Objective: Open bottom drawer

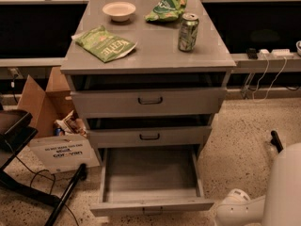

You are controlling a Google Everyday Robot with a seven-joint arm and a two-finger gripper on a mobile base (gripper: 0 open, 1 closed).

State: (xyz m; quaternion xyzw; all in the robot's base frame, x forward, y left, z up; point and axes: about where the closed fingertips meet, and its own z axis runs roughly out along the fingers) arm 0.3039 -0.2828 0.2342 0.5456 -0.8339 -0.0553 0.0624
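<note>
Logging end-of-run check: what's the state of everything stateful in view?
bottom drawer: pulled out, tray empty
middle drawer: pushed in
top drawer: pushed in
can: upright on the cabinet top
bowl: upright
gripper: low right, clear of the drawers

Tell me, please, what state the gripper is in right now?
Gripper: low at right, away from the open drawer; state cannot be told.

The bottom drawer (150, 173) is matt grey metal with a smooth tray. Near the counter's (155, 55) front right corner a can (188, 32) gleams. Beyond its right edge, the gripper (275, 141) looks like pale plastic beside the smooth white arm shell (287, 187).
</note>
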